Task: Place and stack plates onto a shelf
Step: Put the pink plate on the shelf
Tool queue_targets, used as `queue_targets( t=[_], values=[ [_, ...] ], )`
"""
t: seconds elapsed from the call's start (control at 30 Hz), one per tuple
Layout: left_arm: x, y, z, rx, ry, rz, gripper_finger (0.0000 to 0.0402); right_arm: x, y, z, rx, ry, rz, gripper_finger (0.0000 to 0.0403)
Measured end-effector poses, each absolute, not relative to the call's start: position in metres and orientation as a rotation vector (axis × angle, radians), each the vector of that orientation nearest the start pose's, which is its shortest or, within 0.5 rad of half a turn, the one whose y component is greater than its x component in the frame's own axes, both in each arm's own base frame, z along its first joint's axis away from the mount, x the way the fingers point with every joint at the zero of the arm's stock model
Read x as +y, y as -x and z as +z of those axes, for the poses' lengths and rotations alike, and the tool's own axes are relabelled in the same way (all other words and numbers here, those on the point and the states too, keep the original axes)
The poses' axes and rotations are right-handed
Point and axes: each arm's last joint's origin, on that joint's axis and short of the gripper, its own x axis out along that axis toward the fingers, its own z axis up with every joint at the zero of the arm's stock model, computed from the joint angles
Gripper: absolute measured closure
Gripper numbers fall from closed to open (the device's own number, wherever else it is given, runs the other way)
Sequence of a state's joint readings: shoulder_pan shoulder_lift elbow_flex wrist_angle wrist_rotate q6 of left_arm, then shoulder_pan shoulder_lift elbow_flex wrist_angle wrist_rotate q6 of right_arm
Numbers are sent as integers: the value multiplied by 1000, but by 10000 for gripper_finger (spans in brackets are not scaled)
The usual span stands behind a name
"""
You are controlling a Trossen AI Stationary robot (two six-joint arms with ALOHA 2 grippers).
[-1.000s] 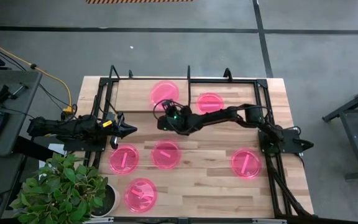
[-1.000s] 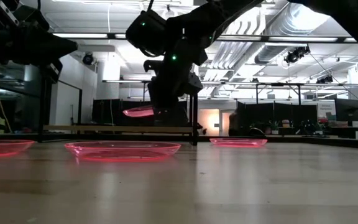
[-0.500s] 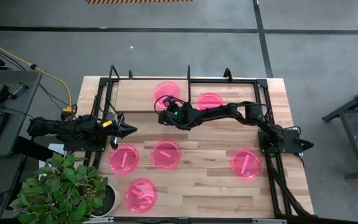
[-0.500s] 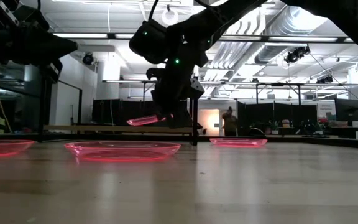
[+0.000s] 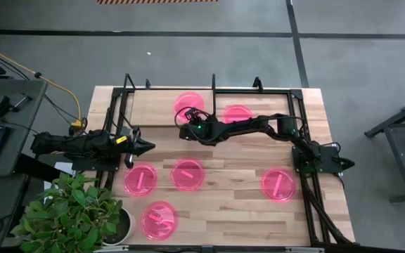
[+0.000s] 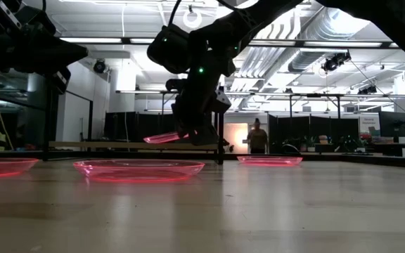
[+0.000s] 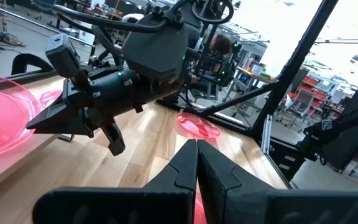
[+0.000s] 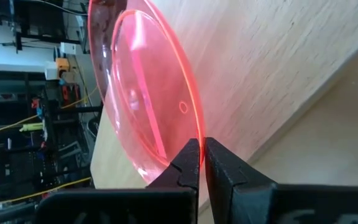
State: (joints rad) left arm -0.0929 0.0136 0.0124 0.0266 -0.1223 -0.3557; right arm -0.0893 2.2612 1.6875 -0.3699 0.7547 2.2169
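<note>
While the right hand (image 5: 185, 131) hovers over the near edge of the shelf (image 5: 157, 112), it stays clenched on the rim of 1 plate (image 8: 145, 93), pinched thin between both fingers in the right wrist view. In the low view that held plate (image 6: 162, 137) hangs tilted, just above the shelf board, not yet touching as far as I can tell. No other plate lies on the shelf yet, and 1 more (image 5: 237, 114) sits on the desk just right of the shelf.

Step in hand, my guess: setting the held plate down onto the bare shelf board. To do it well: level the tilt first, centre over the bare board, lower slowly, let go only once it rests. Risk: letting go while tilted, so it slides off toward the desk (image 5: 238, 211).

Left hand (image 5: 148, 146) waits at the left side of the desk, clenched on nothing. 5 plates remain on the desk: near left (image 5: 140, 178), centre (image 5: 188, 175), right (image 5: 278, 184), nearest (image 5: 159, 220), and the one just right of the shelf.
</note>
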Motion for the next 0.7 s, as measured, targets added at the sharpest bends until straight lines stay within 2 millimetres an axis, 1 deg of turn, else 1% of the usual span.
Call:
queue_targets(
  t=[0.1, 0.17, 0.37, 0.5, 0.6, 0.7],
  values=[
    [-6, -97, 169, -30, 358, 24, 401, -64, -475, 152, -305, -1613, -1324, 399],
    [-6, -97, 169, -30, 358, 25, 401, -65, -474, 152, -282, -1596, -1329, 388],
    [-6, -97, 169, -31, 358, 25, 401, -65, -473, 154, -313, -1575, -1341, 318],
    [-6, -97, 169, -31, 358, 25, 401, -65, -473, 154, -298, -1580, -1337, 276],
    [-6, -97, 169, -30, 358, 24, 401, -63, -473, 156, -275, -1573, -1329, 256],
    [-6, -97, 169, -30, 358, 25, 401, -62, -470, 161, -222, -1541, -1337, 245]
  ],
)
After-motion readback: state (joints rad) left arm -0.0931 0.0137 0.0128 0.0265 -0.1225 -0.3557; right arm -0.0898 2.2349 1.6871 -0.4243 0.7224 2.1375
